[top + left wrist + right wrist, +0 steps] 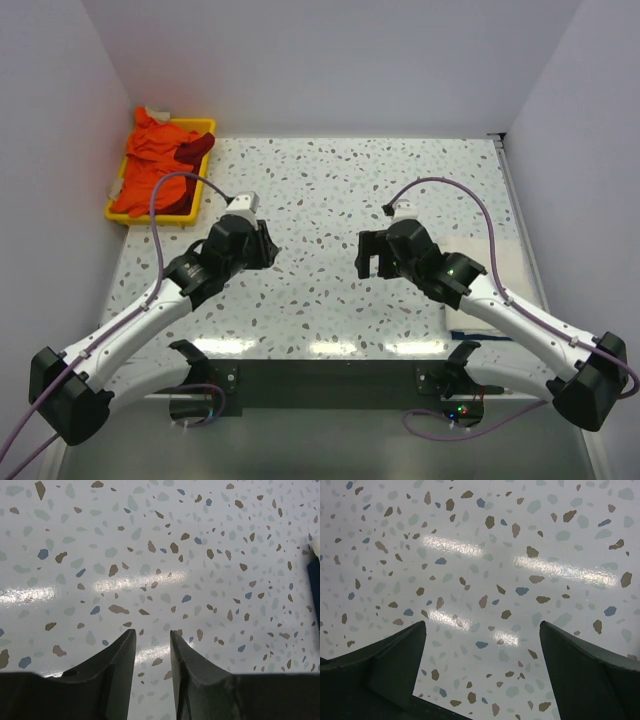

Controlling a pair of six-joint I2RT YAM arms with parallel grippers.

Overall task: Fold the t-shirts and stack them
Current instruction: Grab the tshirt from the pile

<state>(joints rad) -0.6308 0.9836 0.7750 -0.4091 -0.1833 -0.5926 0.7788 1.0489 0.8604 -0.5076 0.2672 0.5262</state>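
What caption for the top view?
Left gripper and right gripper open, empty, over the speckled table; bright orange cloth t-shirt and dark red t-shirt piled in yellow plastic tray, far left.

The t-shirts (150, 170) lie in a tray (207, 124) at the far left corner of the table (330, 180). The left gripper (270, 245) and right gripper (372, 264) hang over its middle, well apart.

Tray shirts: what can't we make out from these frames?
- Top view: orange t-shirt bunched over the pile in the yellow tray; only a strip of dark red t-shirt shows, count unclear.
- Both wrist views: tray out of frame.
- Left wrist: blue object cut by right edge.
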